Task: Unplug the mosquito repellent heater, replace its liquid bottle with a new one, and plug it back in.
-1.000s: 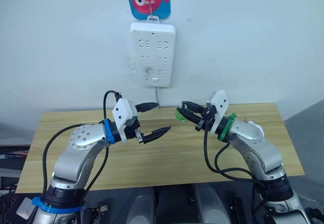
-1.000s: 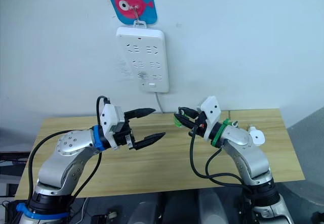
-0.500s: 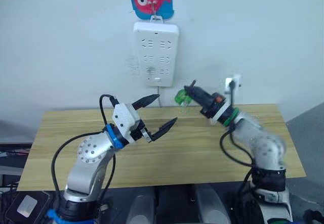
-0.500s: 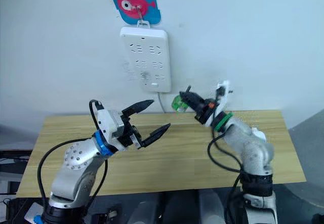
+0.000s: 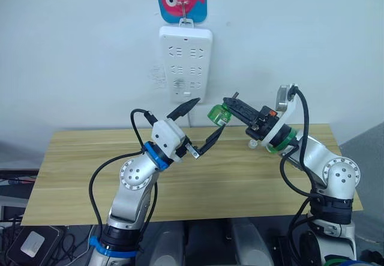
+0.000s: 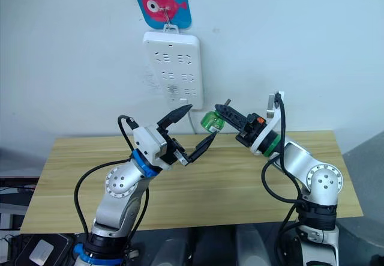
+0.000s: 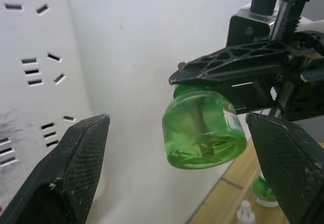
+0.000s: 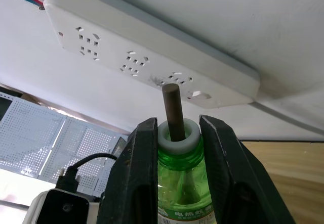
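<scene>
My right claw (image 5: 231,111) grips the green translucent liquid bottle (image 5: 217,115), just at three o'clock of my wide-open left claw (image 5: 203,125).

Green bottle (image 7: 204,129) clear glossy plastic, dark matt wick (image 8: 173,110), white smooth plastic collar. Left tool (image 7: 177,168) fingers (image 7: 68,176) black with woven carbon-fibre texture, right tool (image 8: 176,171) smooth black plastic. Power strip (image 5: 186,63) white glossy plastic, smudged near lower sockets. Table (image 5: 84,170) light wood grain, matt. Wall matt white
</scene>
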{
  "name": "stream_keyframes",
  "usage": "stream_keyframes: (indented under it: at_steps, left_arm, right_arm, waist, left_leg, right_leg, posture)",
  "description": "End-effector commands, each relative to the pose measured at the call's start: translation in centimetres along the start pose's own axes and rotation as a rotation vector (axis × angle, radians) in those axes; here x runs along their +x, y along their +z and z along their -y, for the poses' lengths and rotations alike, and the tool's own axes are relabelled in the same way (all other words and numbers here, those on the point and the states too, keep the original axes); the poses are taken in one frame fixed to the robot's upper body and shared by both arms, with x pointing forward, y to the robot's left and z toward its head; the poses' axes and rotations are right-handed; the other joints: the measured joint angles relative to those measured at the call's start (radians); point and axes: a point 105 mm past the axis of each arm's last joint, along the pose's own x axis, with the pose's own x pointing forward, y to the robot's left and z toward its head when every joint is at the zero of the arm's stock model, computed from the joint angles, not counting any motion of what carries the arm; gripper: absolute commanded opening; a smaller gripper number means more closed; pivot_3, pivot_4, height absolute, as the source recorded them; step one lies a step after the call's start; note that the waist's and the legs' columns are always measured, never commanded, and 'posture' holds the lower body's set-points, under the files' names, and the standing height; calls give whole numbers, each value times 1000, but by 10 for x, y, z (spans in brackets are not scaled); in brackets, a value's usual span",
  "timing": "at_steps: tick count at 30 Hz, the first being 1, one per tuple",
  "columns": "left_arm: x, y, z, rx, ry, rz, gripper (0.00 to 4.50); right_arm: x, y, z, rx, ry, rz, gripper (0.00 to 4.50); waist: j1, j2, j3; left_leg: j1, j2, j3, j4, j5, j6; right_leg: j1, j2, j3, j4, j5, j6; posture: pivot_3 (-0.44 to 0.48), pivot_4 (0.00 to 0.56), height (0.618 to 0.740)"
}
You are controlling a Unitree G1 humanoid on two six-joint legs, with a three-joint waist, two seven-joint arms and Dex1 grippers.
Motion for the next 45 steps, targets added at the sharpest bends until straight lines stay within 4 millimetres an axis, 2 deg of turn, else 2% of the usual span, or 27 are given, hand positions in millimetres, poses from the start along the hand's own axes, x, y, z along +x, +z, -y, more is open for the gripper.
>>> stream_keyframes:
  at_steps: [1, 19, 22, 28, 38, 39, 43, 45]
  left_arm:
    - [6, 9, 5, -13, 8, 62, 4500]
    - [17, 9, 12, -127, 30, 92, 4500]
    - [18, 10, 16, -151, 15, 103, 3925]
    - [17, 11, 19, -166, 5, 105, 2240]
    - [16, 12, 23, -137, -8, 93, 2240]
    - [16, 12, 22, -134, -8, 90, 2240]
    - [16, 11, 18, -129, -12, 85, 2240]
    - [17, 9, 11, -168, 6, 66, 2240]
  right_arm:
    - [-1, 3, -18, -16, 58, 17, 850]
    - [0, 0, -24, -14, 68, -3, 850]
    - [0, -1, -26, -13, 71, -7, 850]
    - [2, -2, -33, -7, 83, -11, 850]
    - [2, -13, -38, -14, 90, -61, 850]
    - [1, -13, -37, -12, 94, -67, 1602]
    - [-4, -14, -32, -26, 94, -100, 2931]
    - [-15, -18, -27, -57, 85, -168, 3601]
  waist:
    - [0, 0, 0]
    - [-1, 0, 0]
    - [0, 0, 0]
    - [-1, 0, 0]
    - [0, 0, 0]
    - [0, 0, 0]
    - [0, 0, 0]
    - [1, -1, -1]
  left_leg:
    - [0, 0, 0, 0, 0, 0]
    - [0, 0, 0, 0, 0, 0]
    - [0, 0, 0, 0, 0, 0]
    - [0, 0, 0, 0, 0, 0]
    - [0, 0, 0, 0, 0, 0]
    - [0, 0, 0, 0, 0, 0]
    - [0, 0, 0, 0, 0, 0]
    - [0, 0, 0, 0, 0, 0]
  right_leg:
    - [0, 0, 0, 0, 0, 0]
    - [0, 0, 0, 0, 0, 0]
    - [0, 0, 0, 0, 0, 0]
    - [0, 0, 0, 0, 0, 0]
    - [0, 0, 0, -1, 0, 0]
    - [0, 0, 0, -1, 0, 0]
    - [0, 0, 0, -1, 0, 0]
    - [0, 0, 0, -1, 0, 0]
  posture:
    - [-49, 266, 740]
    - [-62, 263, 740]
    - [-64, 265, 740]
    - [-64, 264, 740]
    - [-59, 261, 740]
    - [-59, 261, 740]
    - [-61, 259, 740]
    - [-61, 259, 740]
